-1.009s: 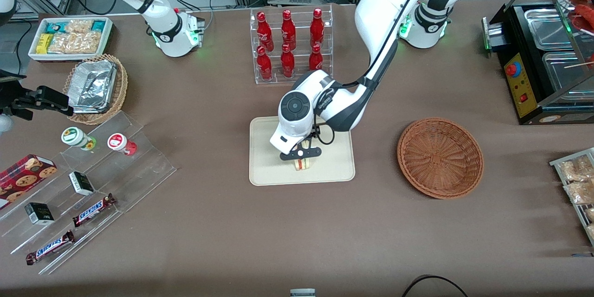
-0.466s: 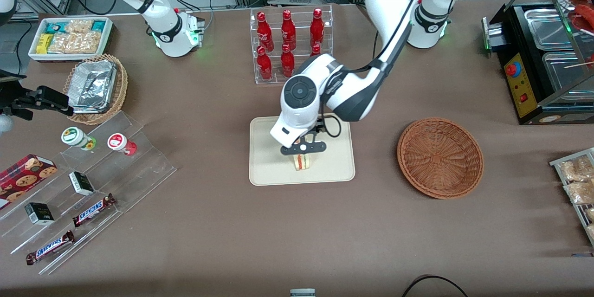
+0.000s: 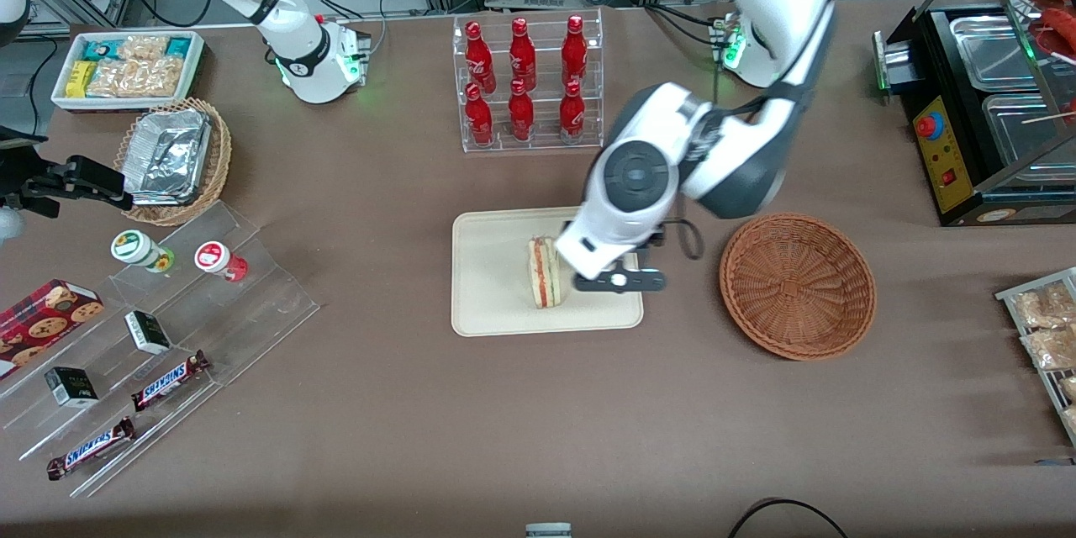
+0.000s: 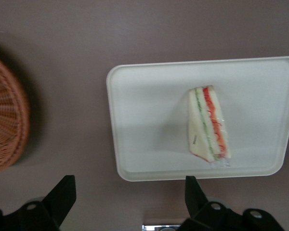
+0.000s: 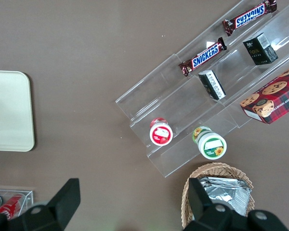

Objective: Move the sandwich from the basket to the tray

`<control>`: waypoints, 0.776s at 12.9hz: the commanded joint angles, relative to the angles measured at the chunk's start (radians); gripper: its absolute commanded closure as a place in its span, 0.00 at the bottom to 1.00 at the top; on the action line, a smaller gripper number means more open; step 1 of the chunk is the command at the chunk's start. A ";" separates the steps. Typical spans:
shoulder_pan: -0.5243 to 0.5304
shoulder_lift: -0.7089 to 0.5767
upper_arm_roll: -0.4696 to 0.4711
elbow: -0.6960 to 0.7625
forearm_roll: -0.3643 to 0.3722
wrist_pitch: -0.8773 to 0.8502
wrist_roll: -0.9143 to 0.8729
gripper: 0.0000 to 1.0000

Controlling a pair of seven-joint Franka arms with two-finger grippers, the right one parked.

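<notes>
The sandwich, a pale wedge with red and green filling showing, rests on the cream tray, standing on a bread edge. My left gripper hovers high over the tray's edge that faces the basket, between sandwich and basket. It is open, its black fingers spread wide with nothing between them. The reddish-brown woven basket sits on the table toward the working arm's end, with nothing in it.
A clear rack of red bottles stands farther from the camera than the tray. Toward the parked arm's end are an acrylic snack stand, a wicker basket with foil trays and a white snack bin. A black appliance stands at the working arm's end.
The gripper has risen off the sandwich and swung sideways toward the basket. The sandwich stays on the tray and now shows in full.
</notes>
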 commanded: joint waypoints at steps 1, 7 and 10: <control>0.093 -0.166 -0.006 -0.183 -0.004 0.002 0.181 0.00; 0.280 -0.366 -0.006 -0.349 0.001 -0.005 0.381 0.00; 0.314 -0.442 0.003 -0.408 0.012 -0.018 0.390 0.00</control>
